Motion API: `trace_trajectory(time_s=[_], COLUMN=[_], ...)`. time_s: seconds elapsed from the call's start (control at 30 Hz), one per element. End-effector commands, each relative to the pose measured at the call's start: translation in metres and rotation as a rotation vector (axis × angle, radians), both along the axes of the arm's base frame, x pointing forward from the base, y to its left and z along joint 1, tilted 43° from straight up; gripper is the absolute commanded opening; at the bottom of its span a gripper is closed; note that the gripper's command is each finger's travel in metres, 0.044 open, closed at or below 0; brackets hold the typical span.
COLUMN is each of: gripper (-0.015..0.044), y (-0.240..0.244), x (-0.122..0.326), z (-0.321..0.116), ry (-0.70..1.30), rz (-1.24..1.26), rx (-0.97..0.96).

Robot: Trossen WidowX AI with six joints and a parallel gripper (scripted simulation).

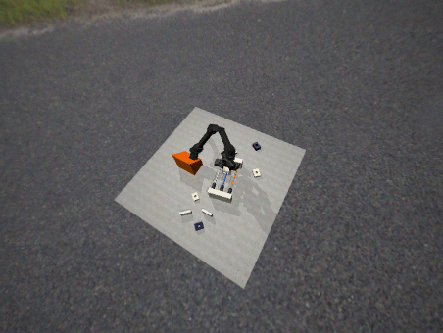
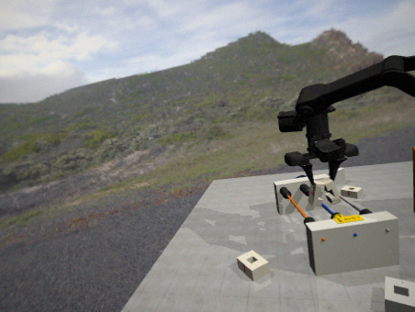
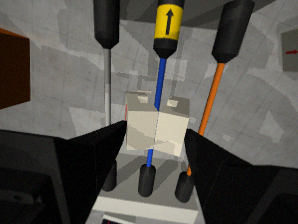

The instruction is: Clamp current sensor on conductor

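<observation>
The cream split-core sensor [image 2: 324, 192] [image 3: 157, 127] hangs with its two halves spread downward. My gripper [image 2: 322, 182] [image 3: 155, 129] is shut on the sensor, one finger on each outer side. The blue conductor [image 1: 224, 179] [image 2: 328, 209] [image 3: 161, 80] runs under the sensor, in line with the gap between its halves; how deep it sits in the gap is unclear. The yellow LOAD marker [image 2: 351, 218] [image 3: 175, 25] is at one end of this conductor, its arrow pointing up in the wrist view. A red mark [image 3: 126, 113] shows edge-on at the sensor's left side; its arrow direction cannot be read.
A grey conductor [image 3: 107, 85] and an orange conductor [image 2: 296, 206] [image 3: 212, 97] flank the blue one. End blocks [image 1: 220, 195] [image 2: 353, 252] hold them. An orange block [image 1: 185, 163] [image 3: 14, 70] stands near the arm's base. Several small cream and dark blocks lie around.
</observation>
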State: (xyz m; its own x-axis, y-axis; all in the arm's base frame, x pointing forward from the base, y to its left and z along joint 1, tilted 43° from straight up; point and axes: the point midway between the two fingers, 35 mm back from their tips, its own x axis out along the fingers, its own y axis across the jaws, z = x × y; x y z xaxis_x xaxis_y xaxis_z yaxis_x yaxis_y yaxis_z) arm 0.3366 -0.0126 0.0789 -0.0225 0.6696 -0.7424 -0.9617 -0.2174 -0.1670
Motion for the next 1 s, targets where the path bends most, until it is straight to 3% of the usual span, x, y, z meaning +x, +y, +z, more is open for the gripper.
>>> trace_trajectory(time_s=[0.0, 0.97], gripper=[0.0000, 0.0000], y=[0.004, 0.030], x=[0.001, -0.001], z=[-0.004, -0.033], ry=[-0.002, -0.001], rz=[-0.003, 0.003], rx=[0.003, 0.002])
